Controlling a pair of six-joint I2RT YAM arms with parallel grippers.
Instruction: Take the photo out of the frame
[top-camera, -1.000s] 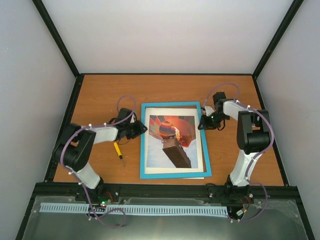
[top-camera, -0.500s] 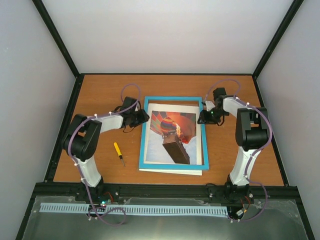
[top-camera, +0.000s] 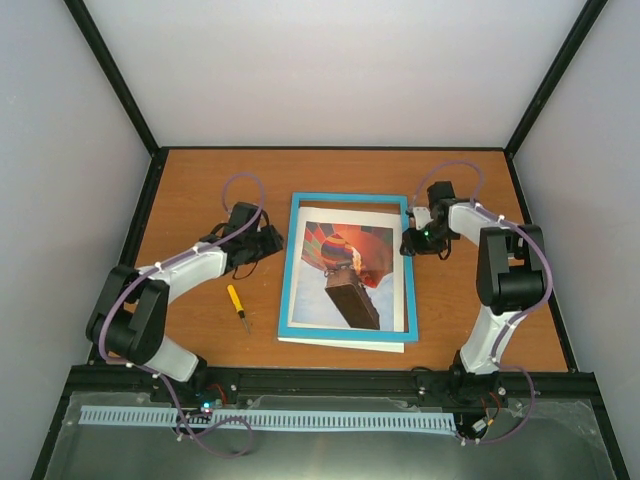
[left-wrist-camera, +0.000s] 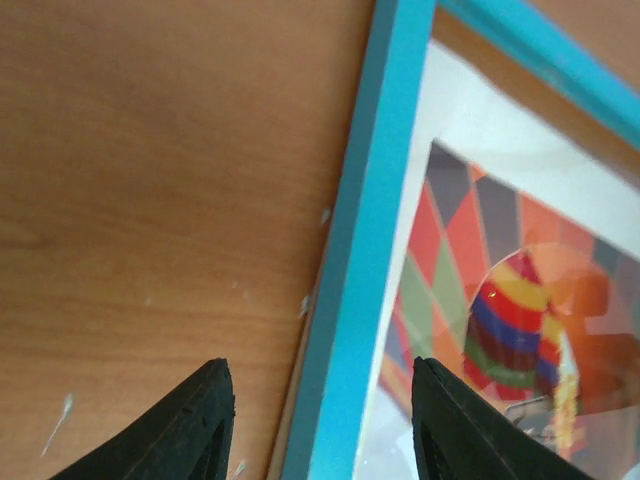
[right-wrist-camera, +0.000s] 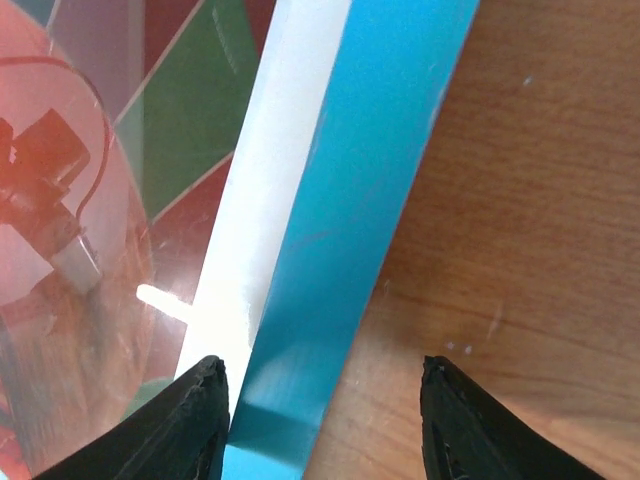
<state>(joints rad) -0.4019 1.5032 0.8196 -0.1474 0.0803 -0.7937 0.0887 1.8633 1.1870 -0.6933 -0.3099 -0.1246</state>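
The turquoise frame (top-camera: 287, 285) lies flat mid-table around the hot-air balloon photo (top-camera: 345, 275), which shows inside it with a white border. My left gripper (top-camera: 277, 241) is at the frame's left rail, near its far end. In the left wrist view its jaws (left-wrist-camera: 322, 425) stand open astride that rail (left-wrist-camera: 365, 260), with the photo (left-wrist-camera: 500, 300) beyond. My right gripper (top-camera: 405, 243) is at the right rail. Its jaws (right-wrist-camera: 325, 425) are open too, straddling the blue rail (right-wrist-camera: 370, 200) with a gap on each side; the photo (right-wrist-camera: 110, 150) lies to the left.
A white sheet edge (top-camera: 340, 344) pokes out under the frame's near rail. A yellow-handled screwdriver (top-camera: 236, 303) lies on the wooden table (top-camera: 200, 190) left of the frame. Black posts and pale walls enclose the table.
The frame has slid away from me, uncovering the white sheet at its near edge. The right gripper has opened wider. The left gripper has drawn back slightly to the left.
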